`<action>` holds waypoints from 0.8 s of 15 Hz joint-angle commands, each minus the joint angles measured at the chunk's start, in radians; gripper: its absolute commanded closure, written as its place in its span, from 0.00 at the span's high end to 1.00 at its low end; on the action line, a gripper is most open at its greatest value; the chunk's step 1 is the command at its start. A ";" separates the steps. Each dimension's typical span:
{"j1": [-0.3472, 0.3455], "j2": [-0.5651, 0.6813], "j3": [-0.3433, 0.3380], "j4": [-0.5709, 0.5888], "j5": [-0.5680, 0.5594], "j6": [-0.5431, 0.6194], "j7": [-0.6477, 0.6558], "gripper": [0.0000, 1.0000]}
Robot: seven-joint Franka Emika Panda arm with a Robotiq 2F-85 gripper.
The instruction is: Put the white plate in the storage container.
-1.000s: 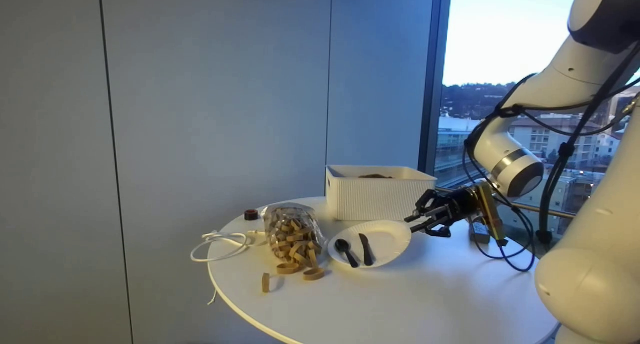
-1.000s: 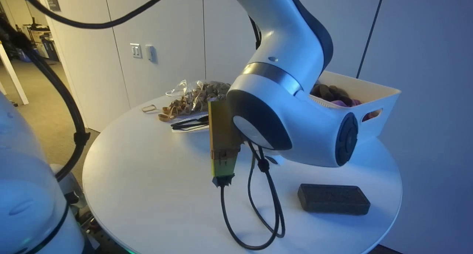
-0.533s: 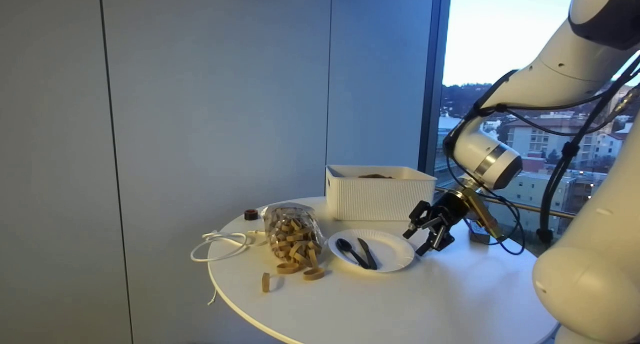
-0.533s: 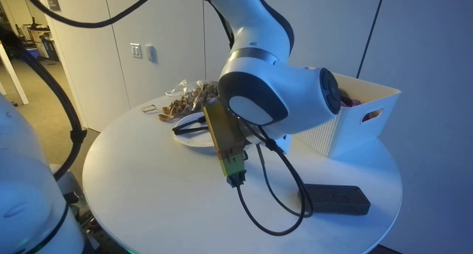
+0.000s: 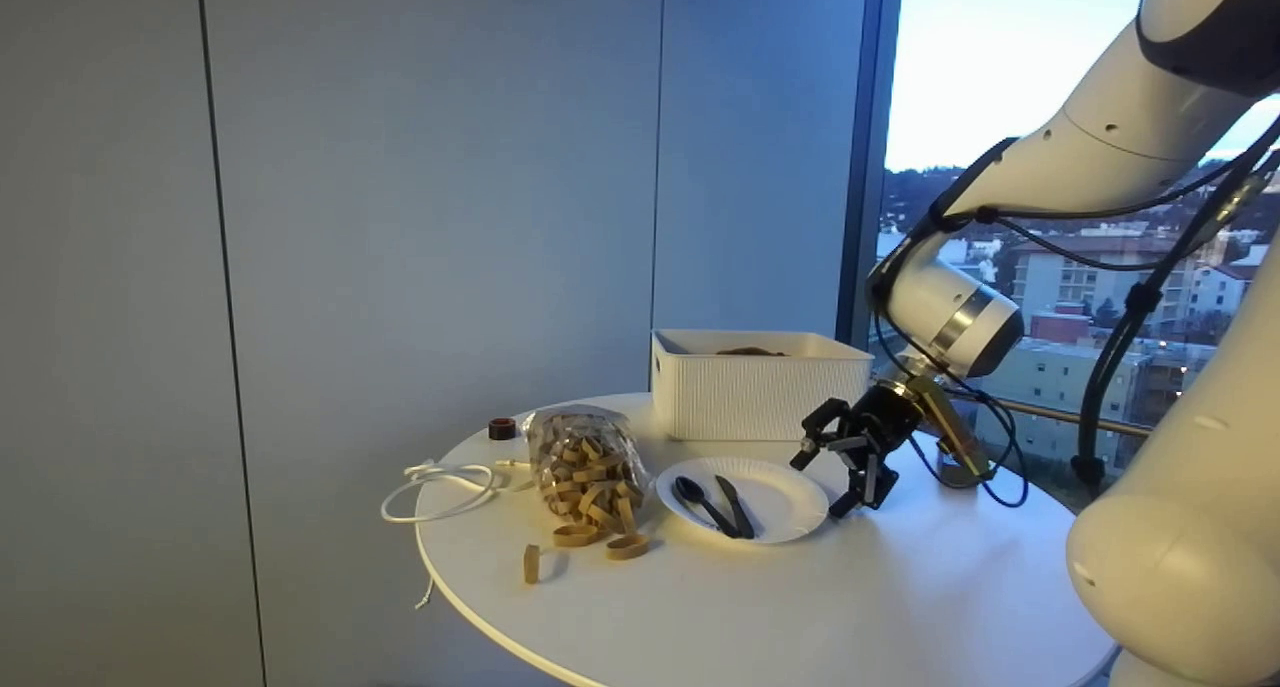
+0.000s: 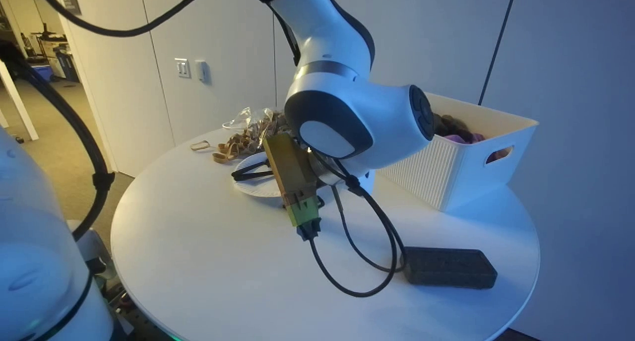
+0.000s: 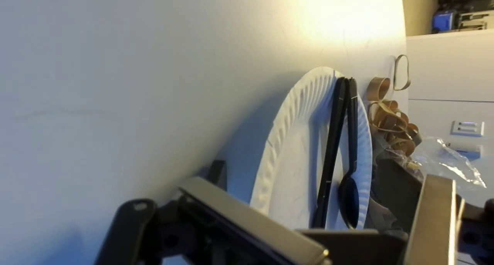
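The white plate [image 5: 787,504] lies on the table [image 5: 760,617], with a black spoon [image 5: 704,505] and a black knife [image 5: 735,507] resting on it. In an exterior view my claw [image 5: 822,484] hangs at the plate's right edge, its fingers [image 7: 252,219] spread wide and gripping nothing; whether one touches the rim I cannot tell. Beyond the plate, on the far side, stands the white box [image 5: 765,399], lidless, with dark and purple things [image 6: 450,126] in it. Left of the plate sits a clear bag [image 5: 590,423] with tan loops [image 5: 600,515] spilling out, no part of this job. As I judge it, only the reach to the plate is done. What remains: pinch the rim, lift, clear the near wall of the box, lower the plate in and let go. The spoon and knife could slide off once the plate tips.
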 commanded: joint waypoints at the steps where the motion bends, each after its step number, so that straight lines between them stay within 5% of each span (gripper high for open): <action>1: 0.013 0.016 -0.014 0.002 0.101 -0.131 -0.057 1.00; 6: 0.014 0.061 0.018 -0.001 0.172 -0.223 -0.096 1.00; 12: 0.081 0.054 0.132 -0.022 0.178 0.015 -0.141 1.00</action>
